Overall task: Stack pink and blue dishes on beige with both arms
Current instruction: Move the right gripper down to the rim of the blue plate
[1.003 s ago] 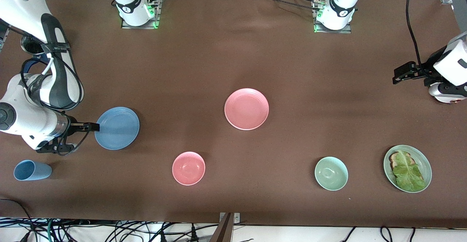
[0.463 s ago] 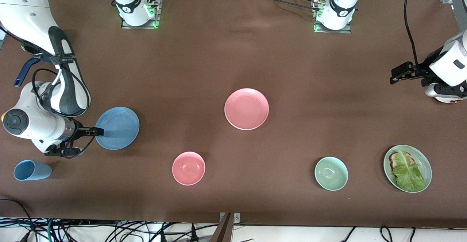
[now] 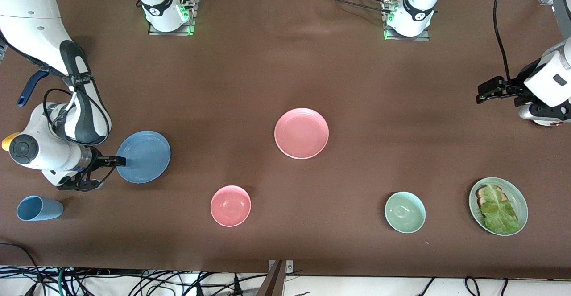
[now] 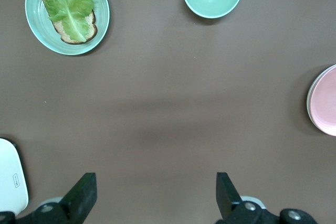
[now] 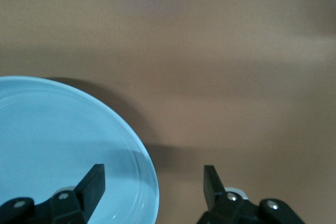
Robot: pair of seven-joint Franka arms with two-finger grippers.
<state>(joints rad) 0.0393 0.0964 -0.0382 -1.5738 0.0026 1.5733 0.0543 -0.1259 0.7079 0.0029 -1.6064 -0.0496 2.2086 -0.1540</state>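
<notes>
A: Where are the plates?

B: The blue plate (image 3: 143, 156) lies flat on the brown desk (image 3: 285, 73) toward the right arm's end. The pink plate (image 3: 301, 133) lies near the middle of the desk, well apart from it. No beige plate shows in any view.

A: And the two tools?

B: The right tool (image 3: 118, 161) sits low at the blue plate's rim, fingers apart, one finger (image 5: 90, 187) over the plate and the other (image 5: 211, 184) outside the rim. It grips nothing. The left tool (image 3: 485, 90) hangs over bare desk at the left arm's end, fingers wide apart and empty; that arm waits.

A: Anything else?

B: A pink bowl (image 3: 230, 205), a green bowl (image 3: 405, 212), a green plate (image 3: 519, 198) bearing lettuce (image 3: 497, 209) and toast, and a blue cup (image 3: 39, 208) on its side lie nearer the front camera.
</notes>
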